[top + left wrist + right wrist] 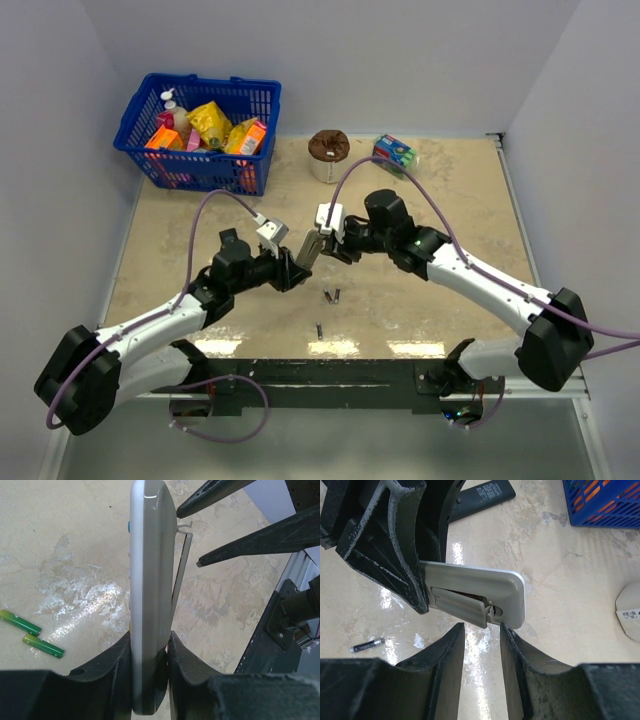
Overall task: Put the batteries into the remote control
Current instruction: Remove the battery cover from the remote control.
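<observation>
My left gripper [297, 263] is shut on the white remote control [309, 249] and holds it above the table. In the left wrist view the remote control [147, 570] stands edge-on between my fingers [107, 675], and its thin battery cover [182, 570] is lifted part way off the grey back. My right gripper [482, 630] is open and empty, its tips just below the cover's latch end [487, 611]; it also shows in the top view [325, 243]. Three thin dark batteries lie on the table: a pair [332, 295] and a single one [319, 329]. One battery [367, 645] shows in the right wrist view.
A blue basket [262, 125] of packets stands at the back left. A brown-topped cup [328, 152] and a green-blue packet [395, 151] stand at the back. The slim black remote [482, 495] lies on the table. Two small green sticks [31, 634] lie side by side.
</observation>
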Action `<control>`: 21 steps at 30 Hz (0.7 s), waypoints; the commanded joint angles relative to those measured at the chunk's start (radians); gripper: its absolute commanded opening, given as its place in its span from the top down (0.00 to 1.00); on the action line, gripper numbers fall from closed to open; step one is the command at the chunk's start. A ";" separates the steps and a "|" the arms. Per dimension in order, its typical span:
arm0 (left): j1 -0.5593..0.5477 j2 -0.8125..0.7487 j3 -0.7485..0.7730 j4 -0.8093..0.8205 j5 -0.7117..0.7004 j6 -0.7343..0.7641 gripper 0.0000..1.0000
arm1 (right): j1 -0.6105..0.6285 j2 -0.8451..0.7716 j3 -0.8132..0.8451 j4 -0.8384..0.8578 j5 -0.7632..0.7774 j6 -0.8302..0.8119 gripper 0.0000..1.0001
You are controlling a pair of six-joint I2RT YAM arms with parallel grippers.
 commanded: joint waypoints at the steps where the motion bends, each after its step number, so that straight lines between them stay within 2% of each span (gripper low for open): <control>1: -0.001 -0.010 0.048 0.034 0.027 0.027 1.00 | -0.001 -0.002 0.053 0.029 -0.038 -0.014 0.62; 6: -0.001 -0.010 0.051 0.026 0.025 0.032 1.00 | -0.003 0.012 0.068 0.025 -0.067 -0.015 0.63; 16: -0.001 -0.008 0.063 0.016 0.027 0.042 1.00 | -0.003 0.047 0.086 0.010 -0.086 -0.023 0.73; 20: -0.001 -0.005 0.065 0.011 0.027 0.047 1.00 | -0.003 0.047 0.088 -0.004 -0.078 -0.032 0.82; 21: -0.001 -0.007 0.065 0.011 0.027 0.050 1.00 | -0.003 0.047 0.088 -0.007 -0.075 -0.035 0.88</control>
